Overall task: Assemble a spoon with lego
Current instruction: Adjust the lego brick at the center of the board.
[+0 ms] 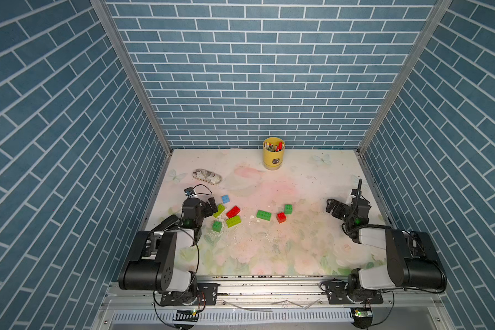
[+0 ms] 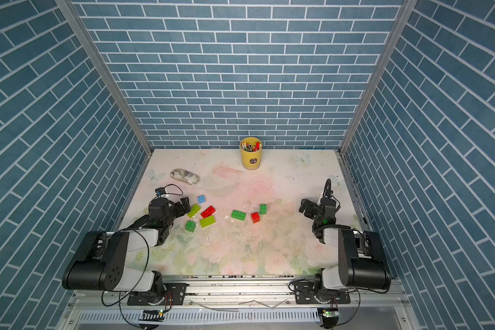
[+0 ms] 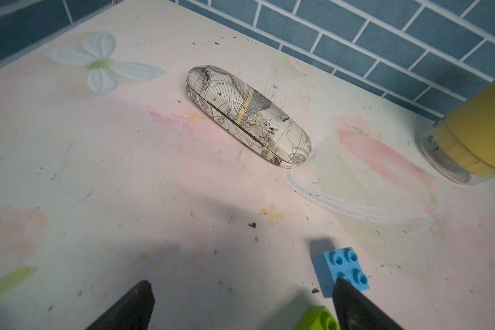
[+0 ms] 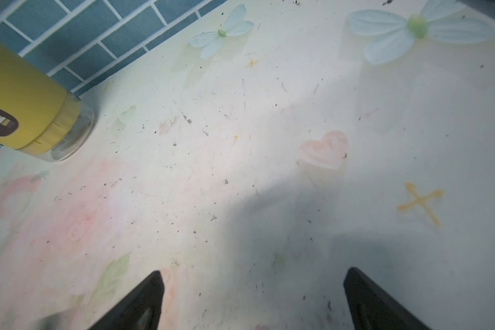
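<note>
Nearest the camera, both arms are sitting folded over their bases, covering the front corners of the tabletop [image 1: 269, 251]. The left gripper [image 1: 209, 207] is holding its fingers [image 3: 135, 305] wide apart with nothing between them, hovering just beside the lego. The left wrist view is showing only the finger tips, and the frame is cutting off the rest. The right gripper [image 1: 333, 207] is likewise standing open and empty, well apart from the bricks.

The lego is lying loose as 8 separate bricks in both top views. 5 are clustering by the left gripper: a green square [image 1: 217, 226], a lime oblong [image 1: 233, 221], a red oblong [image 1: 233, 211], a 2nd lime oblong [image 1: 219, 210] and a blue square [image 1: 225, 199]. 3 are sitting nearer the middle: a green oblong [image 1: 263, 215], a red square [image 1: 281, 217] and a 2nd green square [image 1: 288, 209]. In the left wrist view a finger is hiding a corner of the blue square, and the frame edge is cropping the 2nd lime oblong.

Farther back, a map-printed case [image 1: 207, 177] is lying closed. By the back wall a yellow cup [image 1: 273, 157] is standing. Its pens are too small to tell apart, and both wrist views are cropping it.
</note>
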Controlling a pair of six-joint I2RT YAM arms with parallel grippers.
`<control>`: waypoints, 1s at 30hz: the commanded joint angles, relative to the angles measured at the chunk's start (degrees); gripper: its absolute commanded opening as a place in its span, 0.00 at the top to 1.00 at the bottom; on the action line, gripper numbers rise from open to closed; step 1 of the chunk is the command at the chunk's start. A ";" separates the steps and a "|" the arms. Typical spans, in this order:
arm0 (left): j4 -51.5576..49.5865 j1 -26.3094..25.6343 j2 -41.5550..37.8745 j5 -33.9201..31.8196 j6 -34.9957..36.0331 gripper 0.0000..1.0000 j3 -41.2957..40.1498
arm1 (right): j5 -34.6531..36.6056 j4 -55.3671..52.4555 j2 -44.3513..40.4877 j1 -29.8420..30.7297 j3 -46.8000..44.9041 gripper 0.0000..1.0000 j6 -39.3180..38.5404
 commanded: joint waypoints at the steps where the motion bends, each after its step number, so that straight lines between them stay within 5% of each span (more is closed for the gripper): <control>1: 9.89 1.89 4.98 -0.20 23.99 0.01 3.08 | 8.40 10.95 5.04 -0.86 3.37 0.01 -19.64; 22: 10.15 1.78 4.57 0.53 24.32 0.01 2.90 | 8.23 11.44 4.82 -0.88 3.12 0.01 -19.85; 24: 7.70 1.07 0.82 -1.57 24.49 0.01 2.66 | 7.05 1.63 0.10 -0.52 5.83 0.01 -20.82; 27: -5.86 -0.97 -10.63 -7.23 23.71 0.01 5.55 | 12.58 -27.12 -6.43 0.05 18.14 0.04 -16.66; 30: -19.81 -1.69 -19.51 -5.70 19.61 0.01 11.02 | 20.07 -49.39 -6.08 2.65 30.92 0.03 -12.82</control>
